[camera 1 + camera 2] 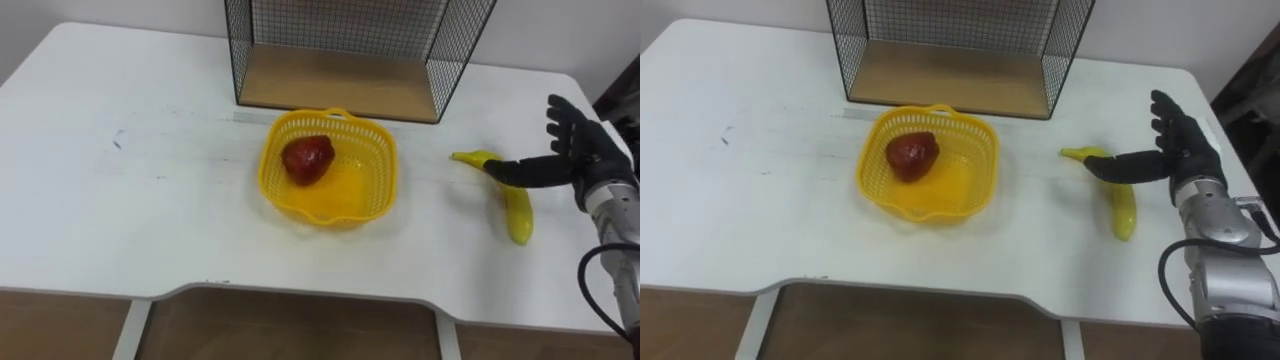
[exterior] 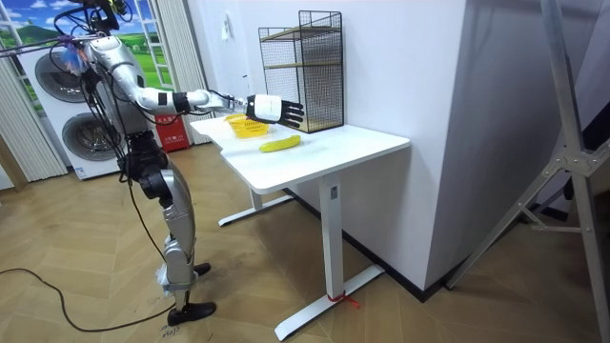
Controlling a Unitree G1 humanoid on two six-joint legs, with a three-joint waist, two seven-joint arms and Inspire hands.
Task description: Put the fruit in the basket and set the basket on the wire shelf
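The wire shelf (image 1: 340, 25) is cut off by the upper edge of both eye views, so its upper tiers lie outside them. The arm of the right hand (image 1: 590, 155) is cut off by the right and lower edges. The thumb crosses the banana (image 1: 518, 212) near its stem end and covers part of it; contact between thumb and peel cannot be determined. The kind of the red fruit (image 1: 306, 160) cannot be determined. In the room view the right hand covers part of the yellow basket (image 2: 238, 129), whose contents are too small to resolve.

Overhead stereo, distant side camera: table (image 1: 150, 200)
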